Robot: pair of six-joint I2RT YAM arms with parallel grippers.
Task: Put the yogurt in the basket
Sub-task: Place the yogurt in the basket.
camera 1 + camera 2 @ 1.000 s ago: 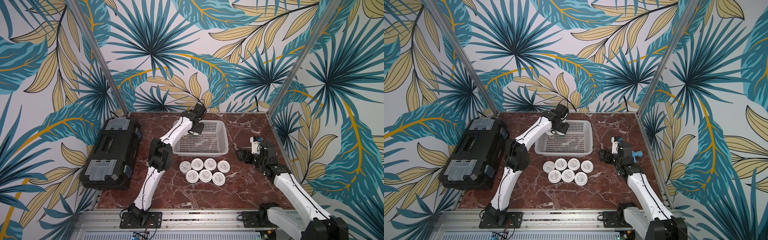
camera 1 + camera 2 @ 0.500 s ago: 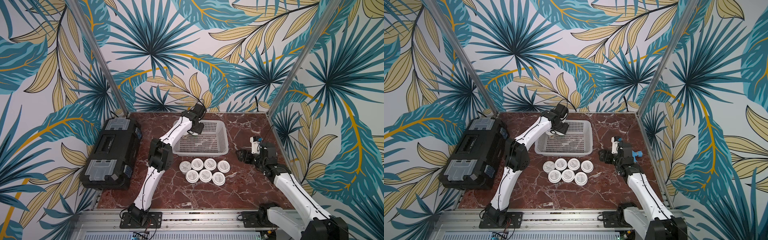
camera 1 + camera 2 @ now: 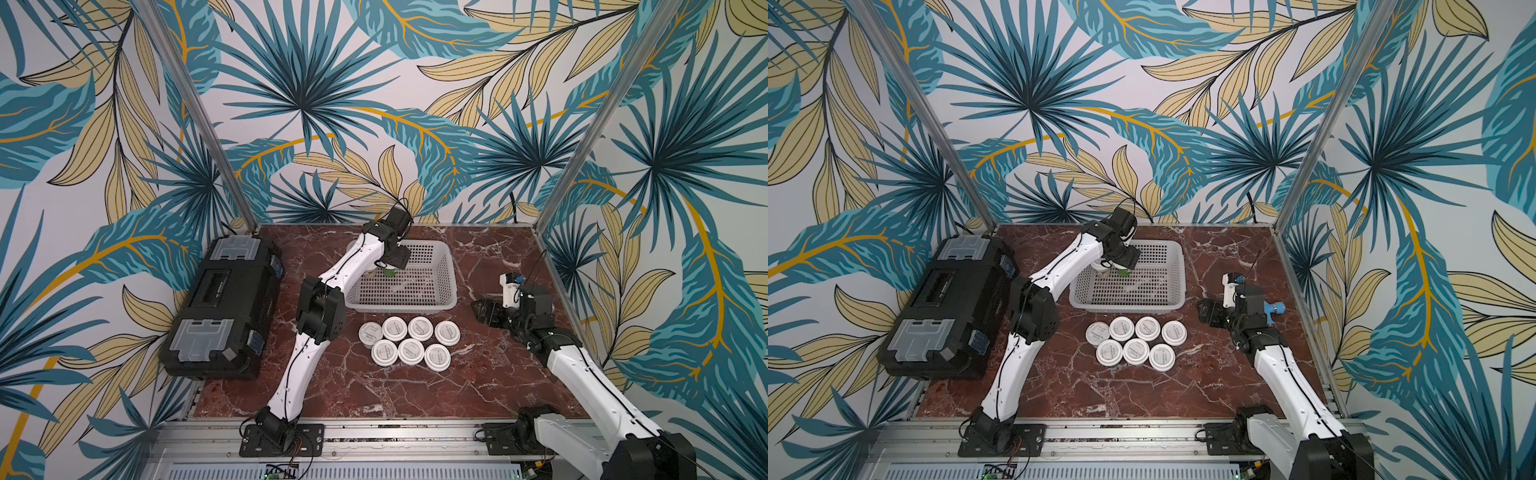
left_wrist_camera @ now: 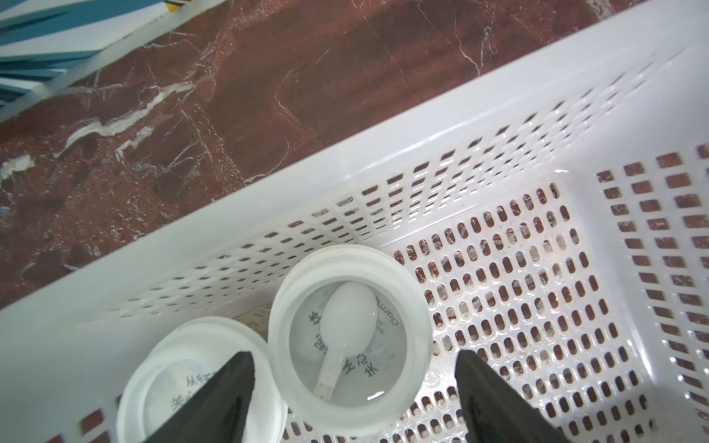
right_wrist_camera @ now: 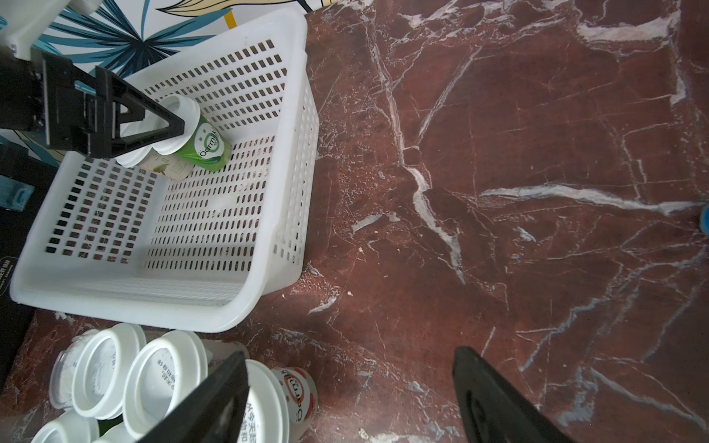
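Note:
The pale basket (image 3: 403, 305) (image 3: 1129, 305) stands at the back middle of the marble table. My left gripper (image 3: 384, 272) (image 3: 1115, 270) reaches into its far left corner. In the left wrist view it (image 4: 355, 356) is open, its fingers standing clear on both sides of a yogurt cup (image 4: 349, 337) that rests on the basket floor (image 4: 537, 291). A second cup (image 4: 192, 383) sits beside it, partly under one finger. Several more yogurt cups (image 3: 420, 327) (image 3: 1147, 328) (image 5: 161, 368) cluster in front of the basket. My right gripper (image 3: 484, 309) (image 5: 349, 356) hovers open at the right, holding nothing.
A big black case (image 3: 224, 307) (image 3: 951, 307) with grey latches lies along the table's left edge. Metal frame posts and patterned walls close in the back and sides. Bare marble (image 5: 537, 191) shows between the basket and my right arm.
My left gripper's jaws have opened and let go of the yogurt cup inside the basket. The right arm has not moved.

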